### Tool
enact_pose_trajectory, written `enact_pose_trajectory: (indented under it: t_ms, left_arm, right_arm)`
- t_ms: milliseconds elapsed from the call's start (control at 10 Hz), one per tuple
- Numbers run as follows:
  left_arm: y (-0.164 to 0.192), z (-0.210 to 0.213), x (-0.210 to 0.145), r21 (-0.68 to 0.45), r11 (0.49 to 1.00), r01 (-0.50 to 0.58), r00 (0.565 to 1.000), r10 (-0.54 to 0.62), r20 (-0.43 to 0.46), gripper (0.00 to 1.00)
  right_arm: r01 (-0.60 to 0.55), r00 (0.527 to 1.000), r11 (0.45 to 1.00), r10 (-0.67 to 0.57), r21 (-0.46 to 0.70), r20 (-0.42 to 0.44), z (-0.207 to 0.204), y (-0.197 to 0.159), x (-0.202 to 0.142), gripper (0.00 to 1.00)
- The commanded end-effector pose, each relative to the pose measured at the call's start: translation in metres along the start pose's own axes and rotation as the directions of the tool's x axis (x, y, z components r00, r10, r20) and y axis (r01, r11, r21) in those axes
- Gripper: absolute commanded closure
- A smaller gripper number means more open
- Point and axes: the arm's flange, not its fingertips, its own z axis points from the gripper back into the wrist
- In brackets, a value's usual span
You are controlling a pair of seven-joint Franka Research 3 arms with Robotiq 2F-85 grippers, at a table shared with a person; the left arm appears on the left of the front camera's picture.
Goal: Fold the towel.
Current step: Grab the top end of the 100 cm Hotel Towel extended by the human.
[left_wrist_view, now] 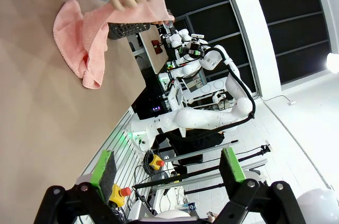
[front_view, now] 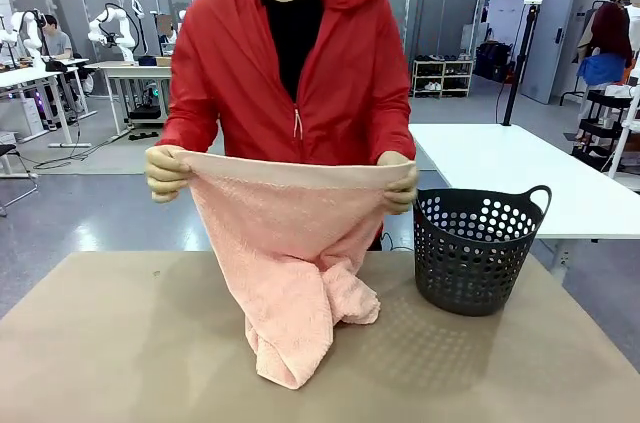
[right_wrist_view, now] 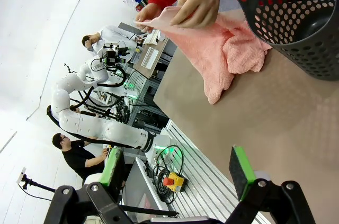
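Observation:
A person in a red jacket stands across the table and holds the salmon-pink towel (front_view: 290, 263) up by its two top corners, one hand (front_view: 166, 173) at each end. The towel's lower part droops onto the brown table (front_view: 120, 343) in a bunch. The towel (left_wrist_view: 82, 38) also hangs from the person's hand in the left wrist view, and the towel (right_wrist_view: 217, 54) appears beside the basket in the right wrist view. My left gripper (left_wrist_view: 167, 168) is open, well back from the cloth. My right gripper (right_wrist_view: 177, 168) is open too, with nothing between its fingers.
A dark grey perforated basket (front_view: 472, 248) with handles stands on the table to the right of the towel, seen close as the basket (right_wrist_view: 296, 17) in the right wrist view. A white table (front_view: 520, 173) stands behind it. Other benches and people are far off.

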Motion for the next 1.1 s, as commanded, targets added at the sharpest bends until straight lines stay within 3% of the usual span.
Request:
enact_pose_trajectory:
  t_ms: [0,500,600,800,1000]
  left_arm:
    - [0.001,0.001,-0.002,-0.010,1.000,0.002,1.000,-0.002,-0.007,0.00]
    - [0.000,0.000,0.000,0.000,1.000,0.000,1.000,0.000,0.000,0.00]
    - [-0.033,-0.005,0.011,0.132,0.974,0.185,0.981,-0.174,-0.089,0.00]
    - [-0.104,-0.026,0.032,0.327,0.814,0.480,0.871,-0.400,-0.285,0.00]
    - [-0.167,-0.067,0.047,0.399,0.576,0.714,0.696,-0.519,-0.496,0.00]
  right_arm:
    - [-0.021,1.000,1.000,0.021,0.017,0.009,0.000,0.000,0.000,0.00]
    - [0.000,1.000,1.000,0.000,0.000,0.000,0.000,0.000,0.000,0.00]
    - [-0.156,0.988,0.984,0.154,-0.090,-0.027,-0.001,0.027,0.010,0.00]
    - [-0.421,0.906,0.876,0.393,-0.235,-0.157,-0.013,0.091,0.033,0.00]
    - [-0.627,0.776,0.720,0.544,-0.298,-0.319,-0.039,0.152,0.051,0.00]
